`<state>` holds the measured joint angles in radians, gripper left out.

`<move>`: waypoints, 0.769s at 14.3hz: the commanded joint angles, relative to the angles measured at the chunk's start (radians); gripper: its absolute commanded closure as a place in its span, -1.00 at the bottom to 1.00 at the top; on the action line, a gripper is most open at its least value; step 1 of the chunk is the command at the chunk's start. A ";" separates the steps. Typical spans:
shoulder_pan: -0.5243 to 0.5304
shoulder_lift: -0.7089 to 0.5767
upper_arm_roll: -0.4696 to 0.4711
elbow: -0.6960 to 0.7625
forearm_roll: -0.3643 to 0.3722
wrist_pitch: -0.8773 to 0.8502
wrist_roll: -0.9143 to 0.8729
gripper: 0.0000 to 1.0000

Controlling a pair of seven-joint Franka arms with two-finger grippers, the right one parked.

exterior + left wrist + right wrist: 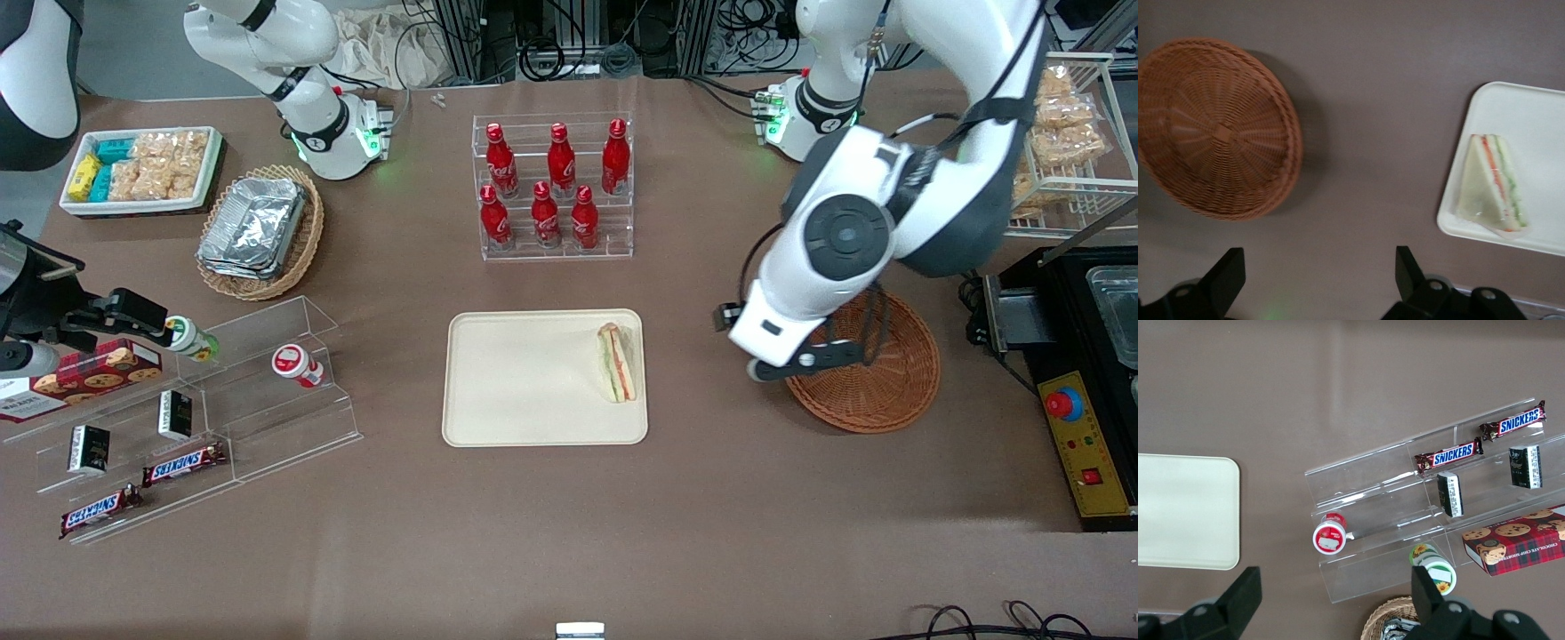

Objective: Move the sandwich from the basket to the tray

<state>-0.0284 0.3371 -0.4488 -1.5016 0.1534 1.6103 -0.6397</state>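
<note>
The sandwich lies on the cream tray, at the tray's end nearest the working arm. The left wrist view also shows the sandwich on the tray. The reddish-brown wicker basket stands empty beside the tray and shows empty in the left wrist view. My left gripper hangs above the table at the basket's rim, between basket and tray. Its fingers are open and hold nothing.
A clear rack of red cola bottles stands farther from the camera than the tray. A clear stepped shelf with snacks, a tan basket of foil containers and a white snack bin lie toward the parked arm's end. A black box with a red button stands beside the basket.
</note>
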 commanded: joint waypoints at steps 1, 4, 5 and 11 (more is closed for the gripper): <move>0.109 -0.079 -0.008 -0.035 0.005 -0.044 0.132 -1.00; 0.223 -0.127 -0.008 -0.034 0.000 -0.069 0.363 -1.00; 0.264 -0.148 -0.008 -0.032 -0.006 -0.072 0.458 -1.00; 0.341 -0.194 -0.005 0.027 -0.005 -0.142 0.577 -1.00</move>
<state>0.3084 0.1590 -0.4442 -1.4983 0.1520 1.5032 -0.0728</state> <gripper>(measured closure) 0.000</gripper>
